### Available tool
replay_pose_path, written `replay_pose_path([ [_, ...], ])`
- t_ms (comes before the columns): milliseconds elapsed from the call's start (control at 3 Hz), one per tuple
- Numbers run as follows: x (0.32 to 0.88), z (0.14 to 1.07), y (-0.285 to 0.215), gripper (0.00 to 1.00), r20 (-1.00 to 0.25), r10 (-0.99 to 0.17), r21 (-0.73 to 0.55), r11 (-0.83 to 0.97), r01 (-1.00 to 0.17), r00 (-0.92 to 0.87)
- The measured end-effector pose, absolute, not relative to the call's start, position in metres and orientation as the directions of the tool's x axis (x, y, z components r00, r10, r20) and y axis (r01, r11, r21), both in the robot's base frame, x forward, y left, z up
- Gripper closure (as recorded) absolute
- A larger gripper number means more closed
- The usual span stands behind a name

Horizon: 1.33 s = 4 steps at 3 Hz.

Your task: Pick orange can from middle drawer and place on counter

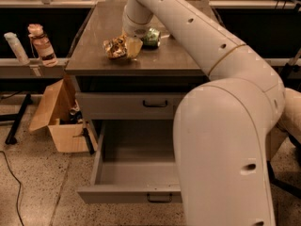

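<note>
Orange can (115, 47) is sitting on the tabletop (103, 18), near the front edge and left of centre, crumpled and glinting gold. The white arm (221, 93) is filling the right half of the view, rising from a bulky joint in the foreground and reaching back and leftward over the cabinet (91, 105). The grey cabinet is standing on a speckled floor (37, 192), with the glossy grey-brown tabletop spreading across it. Low down, the drawer (134, 171) is standing pulled out and showing its grey bottom, its dark handle peeking out at the front beside the arm. Above it a shut drawer (122, 106) is showing a bar handle at its centre. A cardboard box (56, 119) is leaning open against the cabinet's left side. Further left a pinkish bottle (41, 44) is standing on a ledge (28, 67) beside a tilted white tube (15, 48). The gripper (131, 45) is hanging at the arm's tip over the tabletop, touching the can's right side; whether it is clasping the can or only resting against it, I cannot tell. A green can (151, 36) is lying on the tabletop just behind the gripper, to the right of the orange can.
</note>
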<state>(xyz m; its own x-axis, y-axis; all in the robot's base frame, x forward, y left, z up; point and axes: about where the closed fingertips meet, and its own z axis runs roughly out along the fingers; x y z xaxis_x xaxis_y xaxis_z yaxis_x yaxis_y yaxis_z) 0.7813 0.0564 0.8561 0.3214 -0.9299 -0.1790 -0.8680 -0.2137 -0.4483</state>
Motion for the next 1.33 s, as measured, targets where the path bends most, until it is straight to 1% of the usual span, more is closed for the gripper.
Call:
replay_pose_path([
  [333, 0.7827, 0.8587, 0.0569, 0.81, -0.181, -0.93, -0.452, -0.211, -0.867, 0.321],
  [1333, 0.7827, 0.8586, 0.057, 0.11, -0.181, -0.93, -0.452, -0.211, -0.867, 0.321],
])
